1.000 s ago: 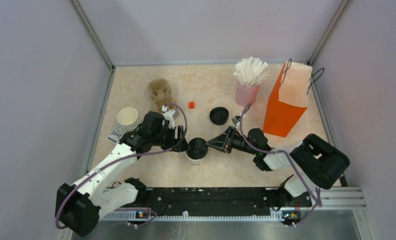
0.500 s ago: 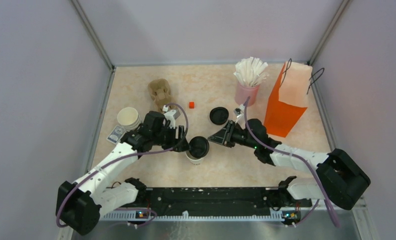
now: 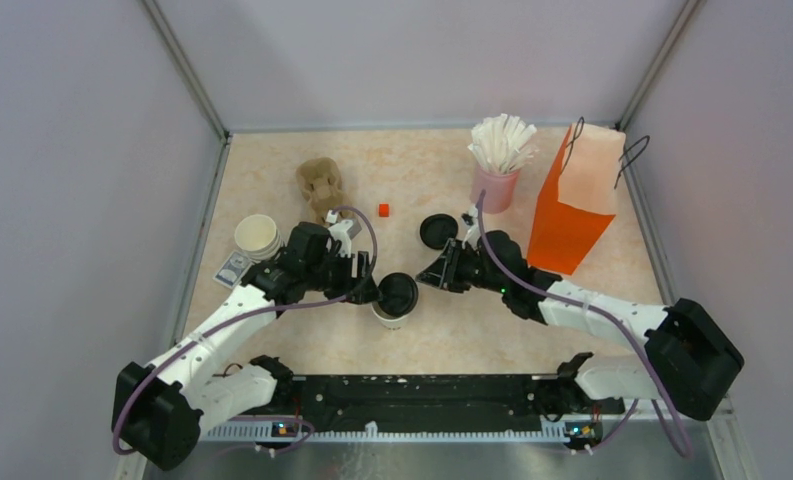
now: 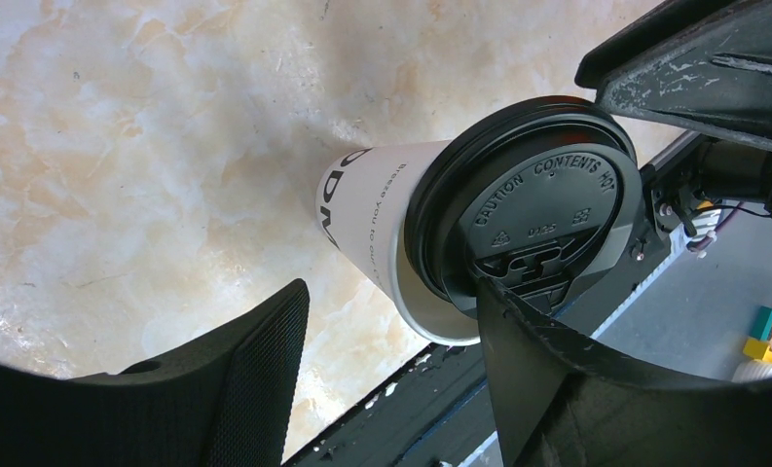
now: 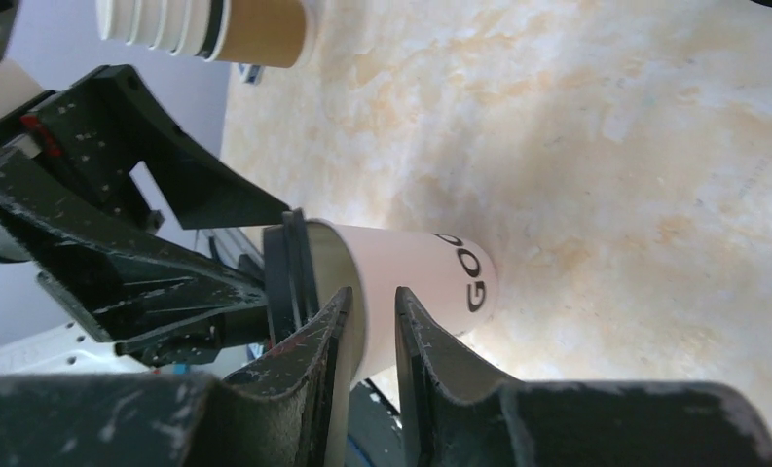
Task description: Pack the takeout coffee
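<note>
Table [image 3: 422, 170]: marbled peach top. The takeout coffee stands near its middle, in front of the two arms. The packing target is well apart at the right rear.
Orange bag [image 3: 564, 222]: upright with its mouth open upward, and much taller than the cup. My read is that the cup has to rise well above the bag rim before it goes down inside.
Left gripper [image 4: 389, 297]: jaws wide, straddling the cup and holding nothing. The mesh pad [image 4: 260, 360] stands clear of the cup wall, and the other finger crosses in front of the lid. Best to centre on the cup first, then close on the paper wall below the lid, not on the rim.
Right gripper [image 5: 370, 297]: jaws parted only a slit, with nothing between them. The tips sit just beside the cup's upper wall. I cannot tell whether they touch it. It should back off before any lift.
Takeout coffee [image 3: 394, 298]: paper cup, between the two grippers. Squeeze it gently, since a thin wall probably buckles.
Black lid [image 4: 533, 214]: on the cup, but it sits tilted, not seated. Keep the cup level so the lid stays on.
</note>
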Robot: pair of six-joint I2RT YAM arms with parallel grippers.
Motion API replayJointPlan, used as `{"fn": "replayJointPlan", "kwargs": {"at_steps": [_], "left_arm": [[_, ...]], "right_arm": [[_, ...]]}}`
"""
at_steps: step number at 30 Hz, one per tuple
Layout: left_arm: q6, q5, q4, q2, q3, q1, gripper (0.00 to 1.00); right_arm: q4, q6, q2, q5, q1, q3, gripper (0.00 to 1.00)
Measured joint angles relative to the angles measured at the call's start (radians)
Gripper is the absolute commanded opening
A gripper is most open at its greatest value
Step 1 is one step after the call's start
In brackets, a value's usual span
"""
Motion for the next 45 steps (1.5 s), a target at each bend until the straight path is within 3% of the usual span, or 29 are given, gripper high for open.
{"fn": "replayJointPlan", "kwargs": {"at_steps": [3, 12, 27, 45], "left_arm": [[0.000, 0.000, 0.000, 0.000, 0.000, 0.000, 0.69], [0.000, 0.000, 0.000, 0.000, 0.000, 0.000, 0.69], [0.000, 0.000, 0.000, -0.006, 0.000, 0.000, 0.68], [-0.012, 0.019, -0.001, -0.032, 0.003, 0.000, 0.71]], "right_arm": [[-0.058, -0.019, -0.027, 0.048, 0.003, 0.001, 0.22], [-0.143, -0.072, -0.101, 0.126, 0.047, 0.028, 0.41], [-0.309, -0.218, -0.013, 0.304, 0.218, 0.237, 0.35], [-0.375, -0.261, 0.034, 0.357, 0.241, 0.263, 0.31]]}}
